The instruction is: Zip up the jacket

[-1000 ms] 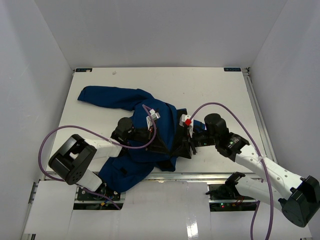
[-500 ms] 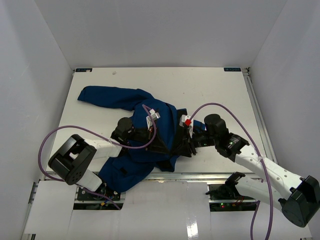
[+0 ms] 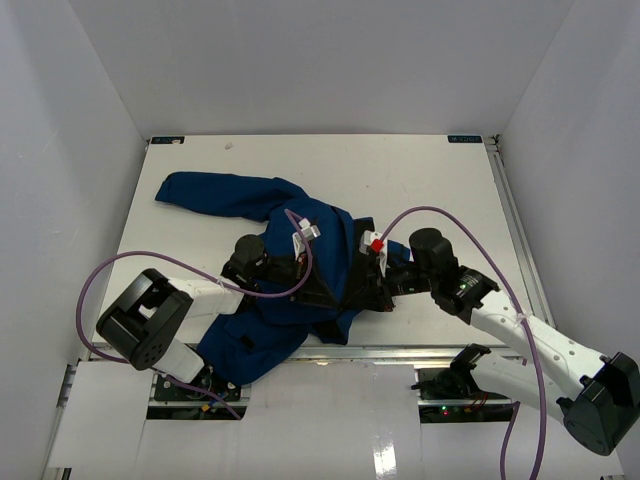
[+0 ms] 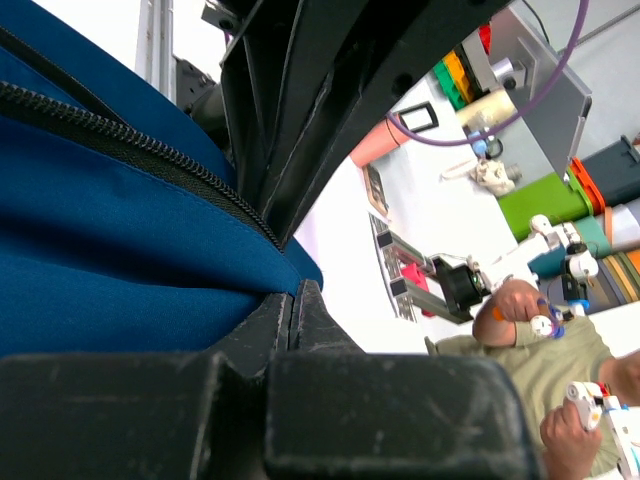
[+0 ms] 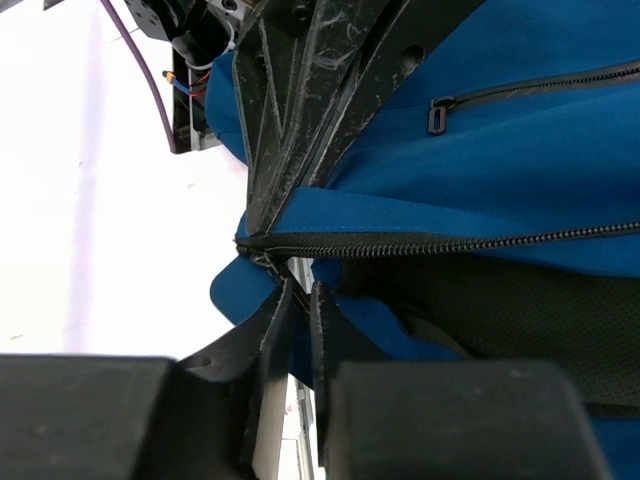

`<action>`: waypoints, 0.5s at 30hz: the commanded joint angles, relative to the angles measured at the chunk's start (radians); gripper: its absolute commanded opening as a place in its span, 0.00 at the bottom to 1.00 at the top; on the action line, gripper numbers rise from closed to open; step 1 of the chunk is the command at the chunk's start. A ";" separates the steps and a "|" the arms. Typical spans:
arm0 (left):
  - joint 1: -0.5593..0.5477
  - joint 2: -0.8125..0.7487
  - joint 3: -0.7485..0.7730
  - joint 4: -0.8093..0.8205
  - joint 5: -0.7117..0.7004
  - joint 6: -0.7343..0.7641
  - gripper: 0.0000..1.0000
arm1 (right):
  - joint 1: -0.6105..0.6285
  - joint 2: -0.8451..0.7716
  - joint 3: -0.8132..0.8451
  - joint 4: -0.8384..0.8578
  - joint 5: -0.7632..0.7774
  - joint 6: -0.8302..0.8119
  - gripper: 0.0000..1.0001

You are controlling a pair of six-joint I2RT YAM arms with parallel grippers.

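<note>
The royal-blue jacket (image 3: 250,195) lies crumpled on the left half of the table, its hem by the front edge. Both grippers meet at that hem. My left gripper (image 3: 333,293) is shut, pinching the blue fabric just below the black zipper teeth (image 4: 150,150). In its wrist view the left gripper (image 4: 296,300) has no gap between its tips. My right gripper (image 5: 298,300) has closed to a narrow slit on the dark strip hanging from the zipper's bottom end (image 5: 262,262). The zipper (image 5: 420,245) runs off to the right, with black mesh lining (image 5: 520,310) below it.
The white table (image 3: 430,180) stretches to the right of the jacket. A metal rail (image 3: 400,352) marks its front edge, right in front of the grippers. Purple cables (image 3: 440,210) loop over both arms. White walls enclose three sides. A pocket zip pull (image 5: 436,115) shows on the jacket's front.
My right gripper has closed from about half open onto the zipper's bottom end and crept slightly left. The left gripper and jacket have held still.
</note>
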 commanded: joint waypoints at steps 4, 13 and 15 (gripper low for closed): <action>-0.009 -0.045 -0.004 0.034 0.018 0.001 0.00 | -0.004 -0.036 0.002 0.043 0.014 0.006 0.08; -0.009 -0.030 -0.001 0.031 0.023 -0.001 0.00 | -0.004 -0.076 0.006 0.040 0.147 0.019 0.08; -0.009 -0.028 -0.001 0.035 0.025 -0.002 0.00 | -0.004 -0.076 0.008 0.036 0.162 0.019 0.08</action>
